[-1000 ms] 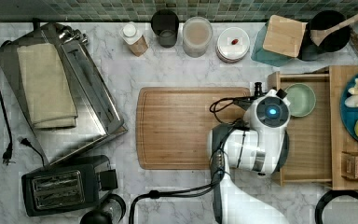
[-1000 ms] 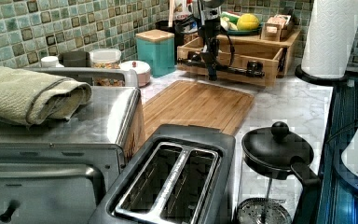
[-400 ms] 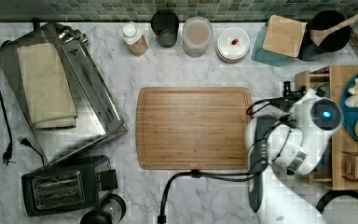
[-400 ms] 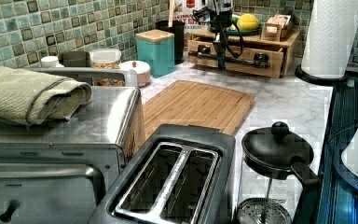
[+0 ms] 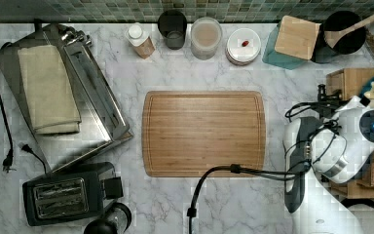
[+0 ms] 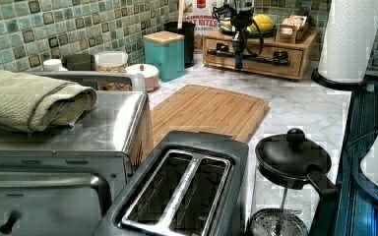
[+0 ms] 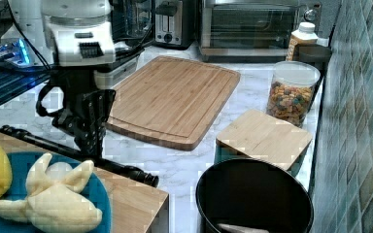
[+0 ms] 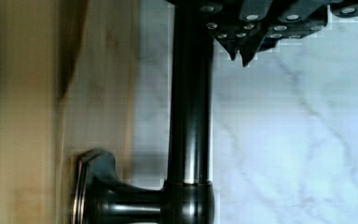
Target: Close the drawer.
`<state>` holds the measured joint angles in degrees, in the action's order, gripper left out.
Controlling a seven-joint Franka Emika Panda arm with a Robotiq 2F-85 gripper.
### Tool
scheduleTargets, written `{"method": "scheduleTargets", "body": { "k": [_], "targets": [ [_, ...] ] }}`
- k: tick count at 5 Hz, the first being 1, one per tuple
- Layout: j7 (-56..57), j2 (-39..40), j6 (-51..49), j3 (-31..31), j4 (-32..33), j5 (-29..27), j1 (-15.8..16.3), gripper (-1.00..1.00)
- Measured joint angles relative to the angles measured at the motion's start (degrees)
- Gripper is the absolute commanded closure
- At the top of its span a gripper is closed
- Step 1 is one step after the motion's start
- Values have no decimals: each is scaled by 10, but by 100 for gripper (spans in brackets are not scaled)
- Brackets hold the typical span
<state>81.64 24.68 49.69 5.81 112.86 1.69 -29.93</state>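
The light-wood drawer point(image 6: 256, 60) sits pushed into its wooden stand point(image 5: 350, 80), its front flush with the stand in the left view. A black bar handle point(image 7: 77, 154) runs across the front and also shows in the wrist view point(image 8: 189, 116). My gripper point(image 7: 90, 138) hangs from the white arm point(image 5: 355, 141), pointing down at the counter side of the bar and touching or nearly touching it. The fingertips point(image 8: 237, 49) lie together beside the bar with nothing between them. In the left view the gripper point(image 6: 237, 58) stands in front of the middle of the drawer front.
A wooden cutting board point(image 5: 203, 132) lies mid-counter. A blue plate with bananas and a lemon point(image 7: 43, 194) rests on the stand. A teal canister with a wooden lid point(image 5: 296, 38), a black pot point(image 5: 343, 31), a cereal jar point(image 7: 291, 92) and a paper towel roll point(image 6: 349, 39) stand nearby.
The arm has moved toward the top view's right, pushing the drawer from pulled out over the counter into the stand.
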Motion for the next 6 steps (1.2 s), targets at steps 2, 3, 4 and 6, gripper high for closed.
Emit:
{"method": "scheduleTargets", "body": {
  "k": [2,3,4,6],
  "targets": [
    [0,5,-3,-1,-8,18,5,100],
    [-1,9,-4,-1,-11,17,5,100],
    [-1,9,-6,-2,-12,17,6,100],
    [-1,9,-4,-2,-12,17,5,100]
  ]
}}
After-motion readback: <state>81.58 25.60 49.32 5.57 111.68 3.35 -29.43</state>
